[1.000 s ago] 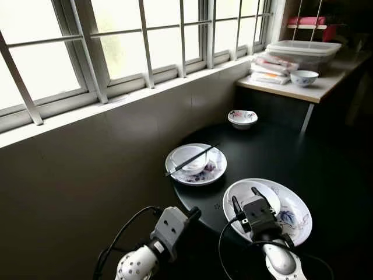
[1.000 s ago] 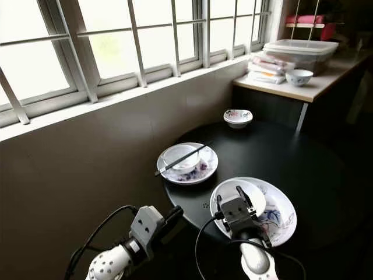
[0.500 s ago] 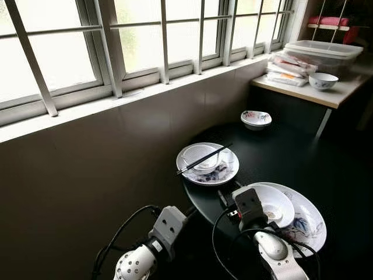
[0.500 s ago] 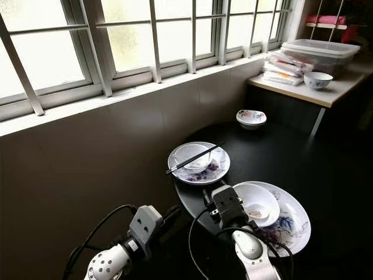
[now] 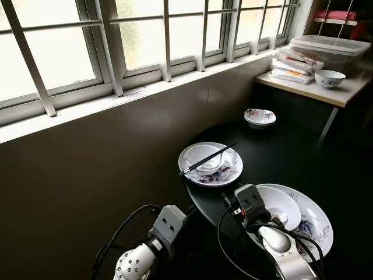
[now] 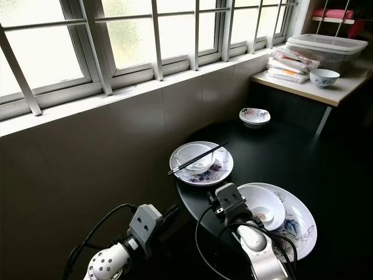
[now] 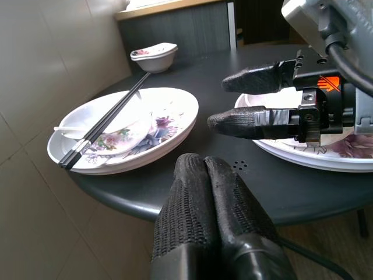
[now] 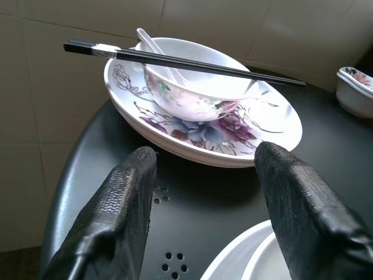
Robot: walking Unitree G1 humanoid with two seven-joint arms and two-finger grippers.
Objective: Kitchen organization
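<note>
On the round black table lies a floral plate holding a white bowl. A white spoon sits in the bowl and black chopsticks rest across it. My right gripper hovers open just above the table's near edge, its fingers pointing at this plate and a short gap away. Beside it to the right is a second floral plate with a white bowl in it. My left gripper is shut and empty, a little higher than the table top, at its near edge.
A small floral bowl stands at the table's far side. Beyond it a light counter carries a lidded plastic box, packets and a blue-patterned bowl. A dark tiled wall under barred windows runs along the left.
The camera has swung, shifting the whole picture. My right gripper has moved from over the near plate's bowl to its left rim, closer to the plate with chopsticks. The left arm holds still.
</note>
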